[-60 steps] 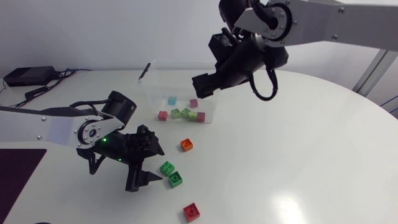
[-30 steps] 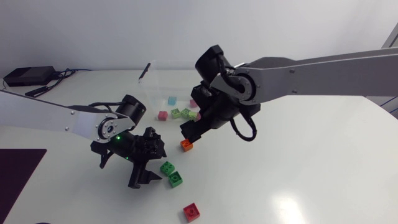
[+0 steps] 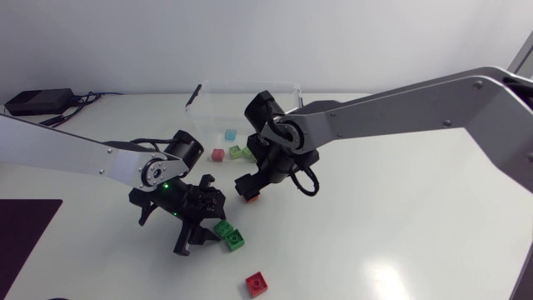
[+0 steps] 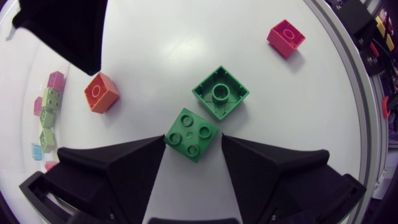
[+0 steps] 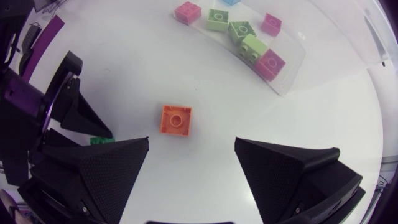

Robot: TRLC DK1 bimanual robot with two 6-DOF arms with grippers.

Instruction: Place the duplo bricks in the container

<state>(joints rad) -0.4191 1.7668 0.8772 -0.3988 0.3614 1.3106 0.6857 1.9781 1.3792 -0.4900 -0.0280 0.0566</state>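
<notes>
A green brick, studs up, lies on the table between my left gripper's fingertips, which touch two of its corners; in the head view this gripper sits low at the green brick. A second green brick lies upside down just ahead of it. My right gripper hangs open above the orange brick, its fingers either side. A red brick lies nearer the front. The clear container holds several pink, green and blue bricks.
The container's clear wall is just ahead of my right gripper. My two grippers are close together, with the left gripper's finger beside the right one. A black box with cables sits at the far left.
My right arm swung down from over the container to the orange brick. My left gripper slid onto the green brick and its fingers closed in on it.
</notes>
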